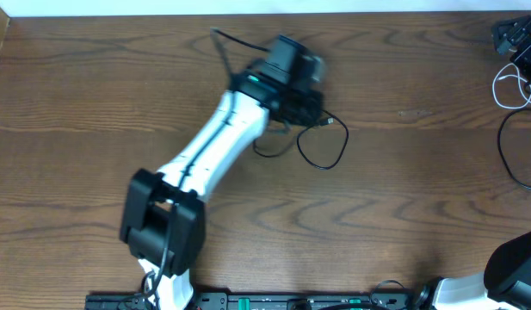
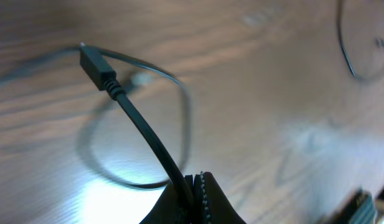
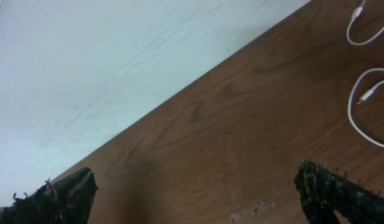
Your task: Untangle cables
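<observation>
The black cable [image 1: 342, 151] lies in a loop on the wooden table beside my left gripper [image 1: 301, 105], and a strand of it runs back past the wrist. In the left wrist view, my left gripper [image 2: 196, 177] is shut on this black cable [image 2: 142, 127]. The cable's plug end [image 2: 95, 65] sticks up and away from the jaws, above the loop on the table. The white cable [image 1: 497, 89] lies curled at the far right edge. It also shows in the right wrist view as the white cable [image 3: 349, 112]. My right gripper [image 3: 195, 186] stands wide open over bare wood, holding nothing.
My right gripper is at the far right corner. A thin dark cord [image 1: 501, 146] curves along the right edge below the white cable. The right arm [image 1: 515, 263] rests at the front right. The table's edge [image 3: 179, 93] meets a pale floor.
</observation>
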Tool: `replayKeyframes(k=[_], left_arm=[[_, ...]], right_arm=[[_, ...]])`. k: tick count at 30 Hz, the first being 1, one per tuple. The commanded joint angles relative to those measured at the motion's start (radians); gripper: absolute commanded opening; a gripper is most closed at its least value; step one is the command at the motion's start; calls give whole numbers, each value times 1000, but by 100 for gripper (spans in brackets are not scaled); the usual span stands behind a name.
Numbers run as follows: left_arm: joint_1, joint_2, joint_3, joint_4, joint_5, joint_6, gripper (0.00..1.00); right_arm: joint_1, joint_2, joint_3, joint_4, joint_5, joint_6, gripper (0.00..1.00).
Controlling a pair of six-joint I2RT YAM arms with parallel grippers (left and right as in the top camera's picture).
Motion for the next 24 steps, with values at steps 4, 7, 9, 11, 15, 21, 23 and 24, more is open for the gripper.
replayKeyframes(k=[4,7,9,11,15,21,23,24], left_arm=[[-108,-1,11,74,16,35,8],[-143,7,11,105,-14,8,8],[-165,16,11,119,-88,-60,8],[-183,27,11,139,-160,-115,8],[-208,69,11,216,-202,-183,8],[-238,154,11,349,-203,-283,56],[-238,166,11,359,-208,-283,71],[-236,167,11,359,-219,-282,72]], right_arm=[[3,8,5,-4,10,-24,99],[3,8,5,-4,10,-24,99],[3,8,5,-5,10,-24,99],[3,8,5,-5,10,-24,99],[3,8,5,-13,11,-24,99],[3,8,5,-27,32,-24,99],[3,8,5,-31,49,-24,99],[3,8,5,-39,64,-24,98]])
